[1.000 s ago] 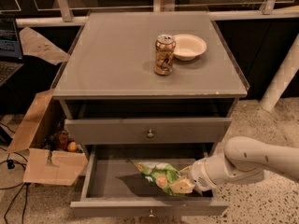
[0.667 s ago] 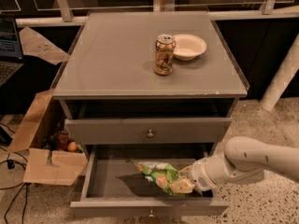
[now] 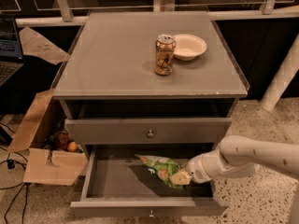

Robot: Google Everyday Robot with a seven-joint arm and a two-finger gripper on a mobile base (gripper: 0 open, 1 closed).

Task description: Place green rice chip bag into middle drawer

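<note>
One crinkled green rice chip bag [image 3: 161, 168], inside open middle drawer [image 3: 117, 205], jaws gripping one end

Can [image 3: 165, 55] beside bowl [image 3: 188, 46], cardboard box [image 3: 51, 164]

My single camera is looking down from high in front of the cabinet [image 3: 117, 55], fairly near, taking in its top, the open middle drawer [image 3: 117, 178] and my gripper [image 3: 185, 177] inside it at lower right.
</note>
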